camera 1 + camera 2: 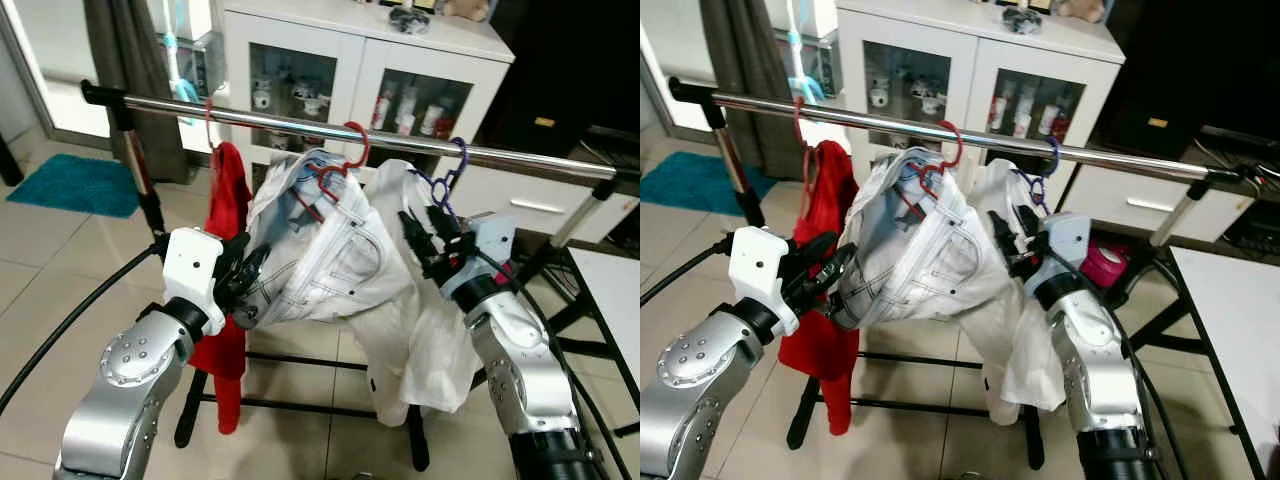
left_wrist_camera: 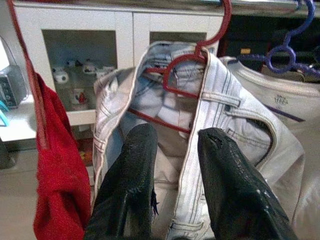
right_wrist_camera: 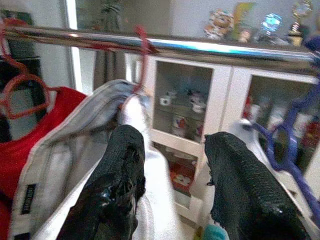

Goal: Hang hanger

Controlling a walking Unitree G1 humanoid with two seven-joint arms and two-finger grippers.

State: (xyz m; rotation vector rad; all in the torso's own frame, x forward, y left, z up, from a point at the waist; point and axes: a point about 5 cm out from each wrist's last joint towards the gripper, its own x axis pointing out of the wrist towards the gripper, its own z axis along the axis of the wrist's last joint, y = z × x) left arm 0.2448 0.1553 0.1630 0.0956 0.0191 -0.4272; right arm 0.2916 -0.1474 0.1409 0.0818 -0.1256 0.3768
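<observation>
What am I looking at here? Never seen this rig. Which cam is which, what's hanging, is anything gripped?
It is a humanoid robot with two silver arms, each ending in a claw of two long black fingers. The two wide pictures come from a stereo camera on its head, looking down and forward. The other two come from cameras on each wrist, looking along the fingers.

Before it stands a shiny metal clothes rail. On it hang a red garment, pale blue denim jeans on a red hanger, and a white shirt on a purple hanger.

The left claw is at the edge of the jeans, the right claw by the shirt. Both are open; neither visibly grips anything.
</observation>
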